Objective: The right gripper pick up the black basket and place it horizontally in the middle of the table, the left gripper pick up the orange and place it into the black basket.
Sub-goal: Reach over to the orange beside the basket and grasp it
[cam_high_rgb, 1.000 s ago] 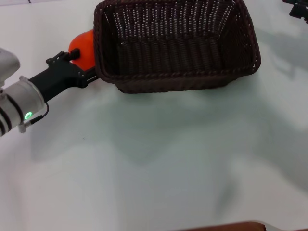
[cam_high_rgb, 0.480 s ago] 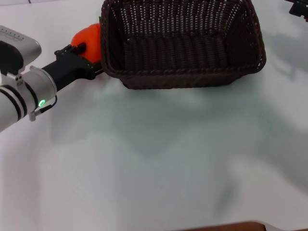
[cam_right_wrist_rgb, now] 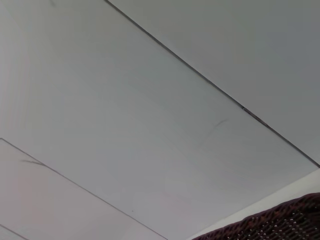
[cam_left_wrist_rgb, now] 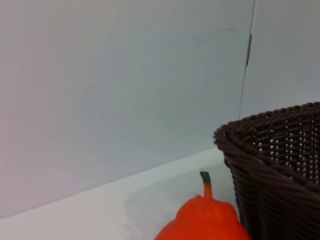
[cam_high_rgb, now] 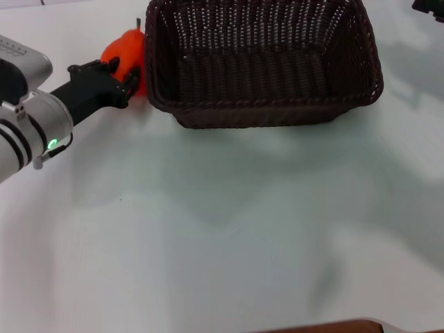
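The black basket (cam_high_rgb: 263, 114) stands upright and empty at the far middle of the white table (cam_high_rgb: 229, 229). The orange (cam_high_rgb: 118, 48), stem up, sits just outside the basket's left wall. My left gripper (cam_high_rgb: 128, 75) reaches in from the left, its black fingers closed around the near side of the orange. The left wrist view shows the orange (cam_left_wrist_rgb: 200, 222) close beside the basket's wall (cam_left_wrist_rgb: 280, 170). Only a dark bit of my right gripper (cam_high_rgb: 430, 5) shows at the far right corner, away from the basket. The basket's rim (cam_right_wrist_rgb: 280, 225) shows in the right wrist view.
A brown wooden edge strip (cam_high_rgb: 326, 326) runs along the table's near side. A pale wall stands behind the table in both wrist views.
My left arm has shifted slightly at the same height, with the orange at its fingers. The orange's stem now shows. The basket has shifted a little to the right in view.
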You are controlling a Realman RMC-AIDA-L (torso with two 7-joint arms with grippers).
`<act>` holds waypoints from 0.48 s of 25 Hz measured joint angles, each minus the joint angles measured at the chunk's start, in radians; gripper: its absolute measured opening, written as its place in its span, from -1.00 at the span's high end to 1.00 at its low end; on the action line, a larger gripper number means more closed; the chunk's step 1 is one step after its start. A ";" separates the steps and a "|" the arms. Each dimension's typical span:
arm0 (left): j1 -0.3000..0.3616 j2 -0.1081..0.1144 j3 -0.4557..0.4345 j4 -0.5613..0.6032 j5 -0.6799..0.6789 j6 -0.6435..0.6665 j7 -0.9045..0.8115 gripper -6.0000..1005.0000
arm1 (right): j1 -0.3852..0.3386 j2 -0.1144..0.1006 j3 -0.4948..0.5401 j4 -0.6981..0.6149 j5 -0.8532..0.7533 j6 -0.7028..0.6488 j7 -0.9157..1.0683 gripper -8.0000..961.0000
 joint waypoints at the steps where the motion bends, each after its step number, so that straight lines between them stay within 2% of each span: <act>1: 0.003 -0.001 -0.007 -0.003 0.000 -0.001 0.011 0.01 | 0.004 0.000 0.003 0.006 0.000 0.000 -0.001 -0.38; 5: 0.010 -0.002 -0.021 -0.007 0.000 -0.004 0.024 0.32 | 0.015 -0.001 0.009 0.020 0.000 -0.002 -0.002 -0.38; 9: 0.027 -0.003 -0.060 -0.014 0.000 -0.014 0.031 0.50 | 0.025 -0.002 0.009 0.028 0.000 -0.009 -0.002 -0.38; 12: 0.063 -0.004 -0.109 -0.047 0.000 -0.057 0.036 0.58 | 0.034 -0.002 0.009 0.039 0.000 -0.012 -0.002 -0.38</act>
